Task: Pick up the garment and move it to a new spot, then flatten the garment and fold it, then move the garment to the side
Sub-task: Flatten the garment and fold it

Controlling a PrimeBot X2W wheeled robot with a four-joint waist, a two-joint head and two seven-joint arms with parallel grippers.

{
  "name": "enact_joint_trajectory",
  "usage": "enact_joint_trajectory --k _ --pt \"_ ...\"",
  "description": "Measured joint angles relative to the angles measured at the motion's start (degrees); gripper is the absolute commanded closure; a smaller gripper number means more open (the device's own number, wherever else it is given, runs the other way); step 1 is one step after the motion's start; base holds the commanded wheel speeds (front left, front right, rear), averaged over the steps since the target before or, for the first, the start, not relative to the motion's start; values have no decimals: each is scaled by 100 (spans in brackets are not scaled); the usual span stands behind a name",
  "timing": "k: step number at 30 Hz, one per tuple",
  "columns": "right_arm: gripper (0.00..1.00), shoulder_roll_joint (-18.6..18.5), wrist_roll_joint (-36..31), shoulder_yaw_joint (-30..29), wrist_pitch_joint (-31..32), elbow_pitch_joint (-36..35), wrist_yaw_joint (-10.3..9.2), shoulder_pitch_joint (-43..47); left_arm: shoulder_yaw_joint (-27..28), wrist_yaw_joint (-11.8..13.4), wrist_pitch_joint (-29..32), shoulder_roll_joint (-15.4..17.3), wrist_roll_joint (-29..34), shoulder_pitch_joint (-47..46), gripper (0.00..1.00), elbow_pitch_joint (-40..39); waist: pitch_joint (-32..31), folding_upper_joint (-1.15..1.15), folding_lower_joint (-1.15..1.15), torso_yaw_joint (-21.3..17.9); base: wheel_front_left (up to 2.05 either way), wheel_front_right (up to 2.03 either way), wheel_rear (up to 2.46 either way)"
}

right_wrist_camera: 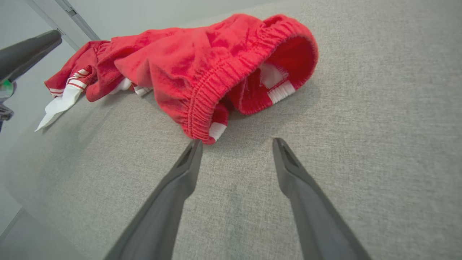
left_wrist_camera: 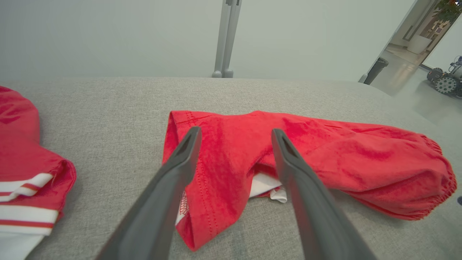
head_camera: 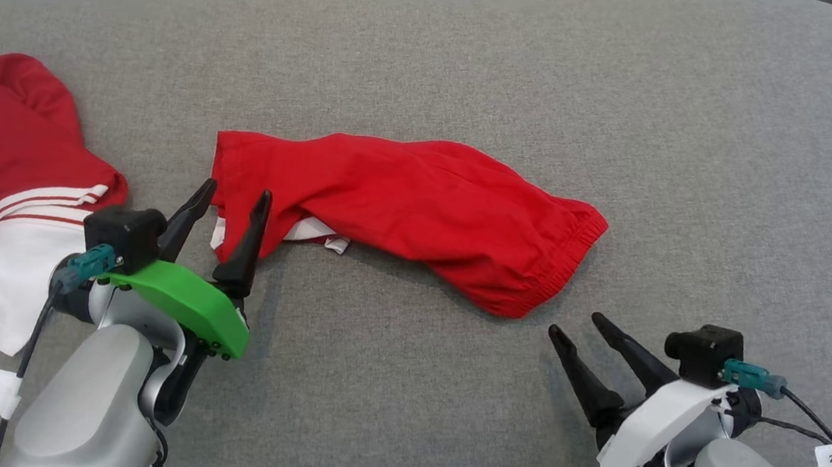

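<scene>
Head view: a crumpled red fabric garment (head_camera: 419, 202) with white trim and an elastic waistband lies stretched across the middle of a grey woven cushion (head_camera: 483, 61). The left gripper (head_camera: 238, 190), on a silver forearm with a green plate, reaches up to the garment's left end, its two dark fingers spread apart over the hem. The right gripper (head_camera: 574, 323), behind a white plate, angles up and inward just short of the garment's waistband end, fingers apart and empty. A second red-and-white cloth (head_camera: 1, 163) lies well left of the garment.

Left wrist view: the parted fingers frame the garment's hem end; whether they touch the fabric cannot be told.

Right wrist view: the open fingers point at the garment's gathered waistband, one tip just beside it, nothing between them.
</scene>
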Motion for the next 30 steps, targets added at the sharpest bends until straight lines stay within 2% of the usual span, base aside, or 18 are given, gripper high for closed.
enact_joint_trajectory --k 9,16,25,26,28,30 --pt "0 133 -454 458 -41 114 3 -433 18 0 1 -42 164 2 0 -89 229 0 0 136 0 0 0" --pt "0 155 -642 546 -41 446 7 -620 -1 -19 0 -81 194 14 0 -62 367 0 0 259 0 0 0" --pt "0 431 -677 859 -43 662 8 -926 -187 -47 29 -91 193 30 0 463 506 0 0 303 0 0 0" --pt "47 448 -677 876 -43 682 8 -937 -186 -49 58 -97 190 30 0 508 512 0 0 301 0 0 0" --pt "64 485 -677 907 -44 719 8 -948 -198 -52 135 -120 178 29 0 612 524 0 0 296 0 0 0" --pt "91 494 -677 925 -46 742 8 -971 -208 -62 188 -158 176 29 0 715 533 0 0 289 0 0 0"
